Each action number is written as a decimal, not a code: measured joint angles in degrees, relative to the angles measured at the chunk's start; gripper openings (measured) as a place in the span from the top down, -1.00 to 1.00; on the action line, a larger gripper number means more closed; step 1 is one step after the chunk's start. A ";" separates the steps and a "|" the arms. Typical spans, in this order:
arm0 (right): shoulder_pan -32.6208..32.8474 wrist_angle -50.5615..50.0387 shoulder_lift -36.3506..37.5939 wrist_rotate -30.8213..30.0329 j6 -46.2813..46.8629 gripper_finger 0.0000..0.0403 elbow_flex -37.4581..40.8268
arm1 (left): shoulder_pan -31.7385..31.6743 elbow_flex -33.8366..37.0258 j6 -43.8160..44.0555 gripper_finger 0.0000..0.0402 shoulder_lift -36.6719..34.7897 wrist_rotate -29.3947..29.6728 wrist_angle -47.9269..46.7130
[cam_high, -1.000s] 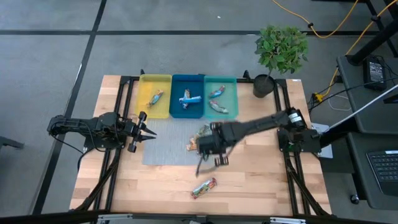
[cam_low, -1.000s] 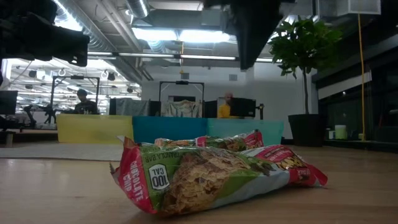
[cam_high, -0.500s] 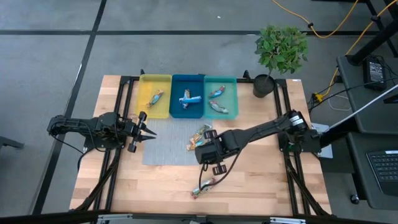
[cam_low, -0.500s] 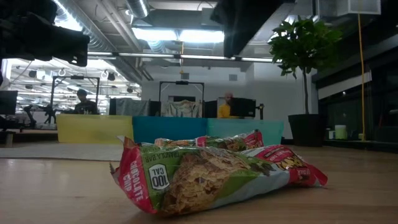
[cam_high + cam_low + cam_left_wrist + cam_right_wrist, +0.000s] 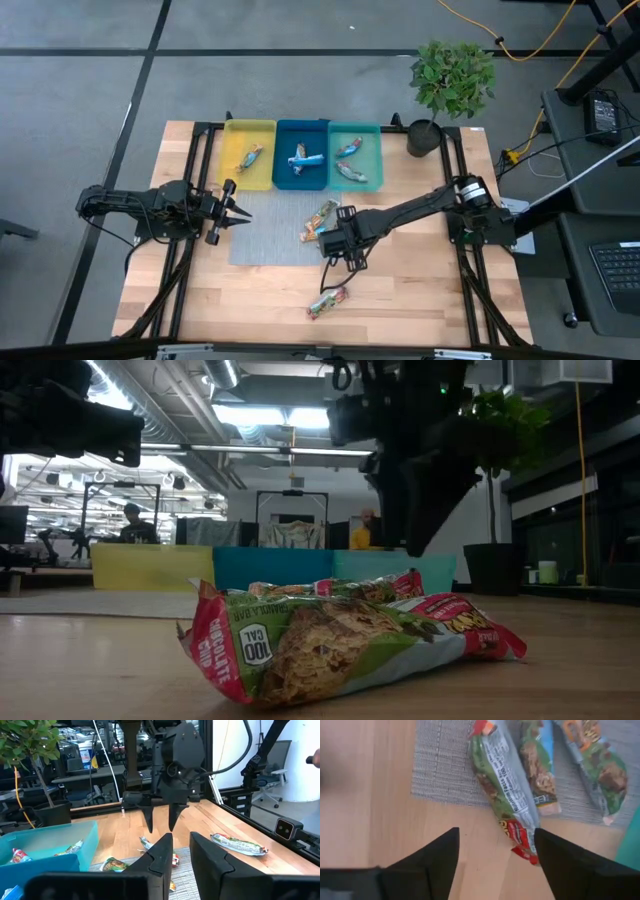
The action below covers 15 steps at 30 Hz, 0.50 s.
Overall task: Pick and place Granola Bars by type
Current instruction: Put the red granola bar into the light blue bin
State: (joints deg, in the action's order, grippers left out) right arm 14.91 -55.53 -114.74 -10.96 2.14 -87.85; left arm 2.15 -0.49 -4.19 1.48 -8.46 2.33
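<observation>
The right gripper (image 5: 337,262) was nearly closed a sec ago. Now its fingers are standing wide apart, holding nothing. It is also coming down lower over the edge of the flat grey woven mat (image 5: 268,238). A green foil-wrapped granola bar w/ red ends (image 5: 504,795) is lying right under it, half on the mat, half on the wooden bench (image 5: 420,290). So it looks like it is getting ready to grab this bar next.

Two more bars are lying beside that one on the mat. One more green and red bar (image 5: 328,300) is sitting alone near the front of the bench. The yellow plastic tray (image 5: 232,150), blue plastic tray (image 5: 284,150) and teal plastic tray (image 5: 372,145) are already holding a few bars.

The left gripper (image 5: 238,212) is waiting by the mat's left side, fingers a little apart, empty.

Hard to see: the bars in the trays are too small to tell what kind each is. The wrist view is cutting off the other two mat bars.
</observation>
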 joint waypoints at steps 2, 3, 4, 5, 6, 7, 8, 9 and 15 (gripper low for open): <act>-0.41 1.67 0.00 0.00 -1.04 -0.31 0.97 | 0.00 0.01 0.01 0.72 0.01 0.01 0.00; -0.57 2.45 0.00 0.00 -1.15 -0.31 1.25 | 0.00 0.00 -0.01 0.72 0.01 0.01 0.00; -0.83 2.90 0.00 0.02 -1.15 -0.31 1.46 | 0.00 0.00 -0.01 0.72 0.01 0.00 0.00; -1.10 3.55 0.07 0.02 -1.15 -0.31 1.95 | 0.00 0.00 -0.01 0.71 0.01 0.00 0.00; -1.39 4.20 0.07 0.02 -1.15 -0.31 2.51 | 0.00 0.00 -0.01 0.71 0.00 0.01 0.00; -1.68 4.89 0.07 0.00 -1.21 -0.30 3.24 | 0.00 0.00 0.00 0.70 0.01 0.01 0.00; -1.96 5.48 0.07 0.02 -1.27 -0.30 3.90 | 0.00 0.00 -0.01 0.70 0.00 -0.01 -0.01; -2.30 5.95 0.07 0.01 -1.28 -0.30 4.46 | 0.00 0.01 -0.01 0.69 0.00 0.01 -0.01; -4.20 8.96 0.07 0.07 -2.34 -0.30 7.60 | 0.00 0.00 -0.01 0.70 0.00 0.01 0.00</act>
State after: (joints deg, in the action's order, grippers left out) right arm 10.71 -46.57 -114.67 -10.89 -0.19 -80.25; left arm 2.15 -0.49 -4.21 1.48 -8.45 2.33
